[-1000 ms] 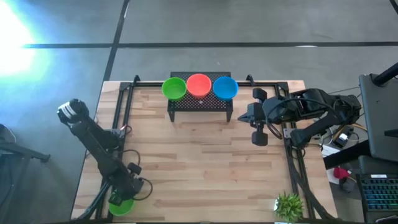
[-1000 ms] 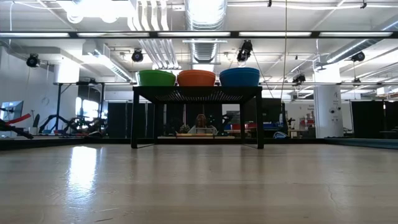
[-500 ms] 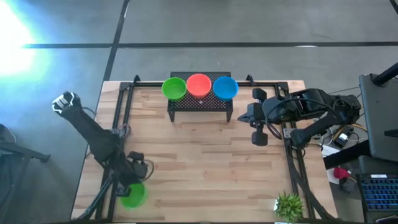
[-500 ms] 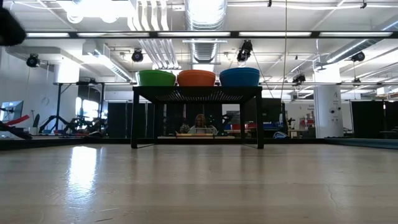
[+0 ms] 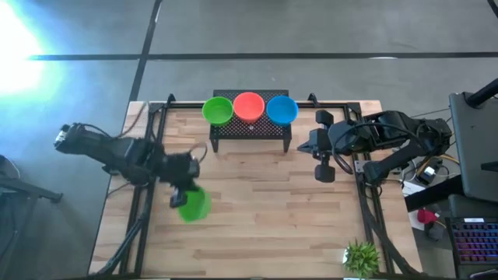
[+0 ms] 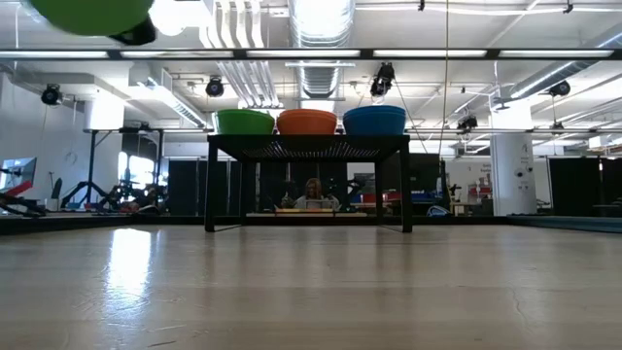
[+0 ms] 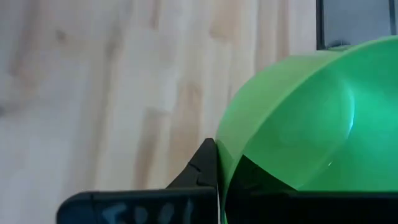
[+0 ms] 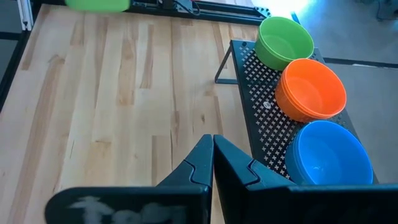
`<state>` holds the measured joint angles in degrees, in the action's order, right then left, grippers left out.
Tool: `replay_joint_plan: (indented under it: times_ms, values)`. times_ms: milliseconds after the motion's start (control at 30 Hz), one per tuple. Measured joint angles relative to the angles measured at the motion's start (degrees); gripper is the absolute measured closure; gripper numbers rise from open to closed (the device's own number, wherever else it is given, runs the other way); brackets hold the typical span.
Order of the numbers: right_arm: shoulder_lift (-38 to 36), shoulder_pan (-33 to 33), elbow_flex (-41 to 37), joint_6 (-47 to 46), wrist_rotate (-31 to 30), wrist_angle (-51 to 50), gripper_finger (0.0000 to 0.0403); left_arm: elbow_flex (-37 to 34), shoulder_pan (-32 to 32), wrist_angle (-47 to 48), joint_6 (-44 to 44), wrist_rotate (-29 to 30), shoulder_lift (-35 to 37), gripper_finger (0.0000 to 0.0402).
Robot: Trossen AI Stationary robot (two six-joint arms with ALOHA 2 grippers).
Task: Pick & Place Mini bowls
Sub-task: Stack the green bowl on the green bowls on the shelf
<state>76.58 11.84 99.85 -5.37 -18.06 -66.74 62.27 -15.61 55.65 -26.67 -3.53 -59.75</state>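
Observation:
A bright green mini bowl [image 5: 193, 204] hangs in my left gripper [image 5: 185, 190] above the left-centre of the table. It shows at the top of the low view [image 6: 92, 14] and fills the right part of the left wrist view [image 7: 311, 118]. A green bowl [image 5: 218, 110], an orange-red bowl [image 5: 249, 106] and a blue bowl [image 5: 282, 110] sit in a row on a black perforated rack [image 5: 249, 134] at the far edge. My right gripper [image 5: 324, 159] waits shut to the right of the rack, touching nothing. My left gripper pinches the green bowl's rim [image 7: 222, 158], one finger [image 7: 202, 171] outside the wall and the other inside the hollow. The bowl is lifted clear of the table and tilted, its opening facing the wrist camera.
A black metal frame [image 5: 156, 128] runs along the table's left, far and right edges. A small potted plant [image 5: 362, 255] stands at the near right corner. Bare wood [image 5: 264, 210] lies between the rack and the near edge. A person sits far behind the table [image 6: 313, 192].
My left gripper has carried the green bowl from the near left corner up and toward the far edge and the right, over the table. The bowl has risen into the top of the low view. My right arm has kept still.

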Motion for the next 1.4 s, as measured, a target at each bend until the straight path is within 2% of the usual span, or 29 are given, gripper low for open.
replay_joint_plan:
  times_ms: [100, 400, 600, 933, 1400]
  values:
    - [0.0, -0.02, 0.0, 0.0, 0.0, 0.0, 0.0394, 3.69, 6.34, 1.25, 4.39, -0.37, 0.0, 0.0401]
    - [0.0, -0.02, 0.0, 0.0, 0.0, 0.0, 0.0394, 15.35, 26.57, 1.78, 9.44, -0.3, -0.73, 0.0401]
    - [0.0, -0.01, 0.0, 0.0, 0.0, 0.0, 0.0394, 21.56, 37.33, 4.04, 15.55, -0.23, -2.94, 0.0401]
    - [0.0, 0.0, 0.0, -0.24, 0.0, 0.01, 0.0394, 29.46, 46.48, 10.14, 26.18, -0.26, -12.18, 0.0401]
    - [0.02, 0.0, 0.0, 0.0, 0.0, -0.02, 0.0394, 36.37, 58.89, 10.45, 31.21, 0.36, -28.13, 0.0401]
